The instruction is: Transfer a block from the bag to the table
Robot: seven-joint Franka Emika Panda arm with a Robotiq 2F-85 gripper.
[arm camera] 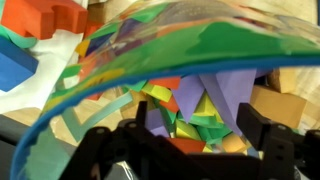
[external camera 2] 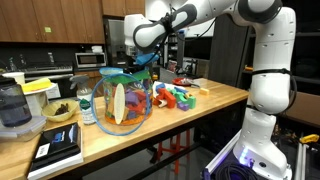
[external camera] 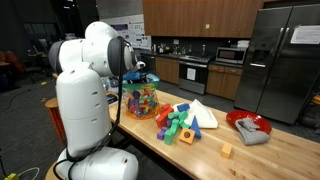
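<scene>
1. The gripper (arm camera: pixel 180 150) sits at the mouth of the bag (arm camera: pixel 70 90), fingers (arm camera: pixel 262 135) spread wide and gripping nothing; blocks (arm camera: pixel 200 110) lie between them, lower centre of the wrist view.
2. In an exterior view the bag stands centre-left on the table (external camera: pixel 275 150), loose blocks (external camera: pixel 182 122) just beside it and open wood at lower right.

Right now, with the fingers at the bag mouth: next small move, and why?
Probably lower straight down into the bag. In the wrist view the fingers stand apart with nothing between them, the bluish rim crosses the view, and loose blocks lie beyond it, so nothing is grasped yet.
</scene>
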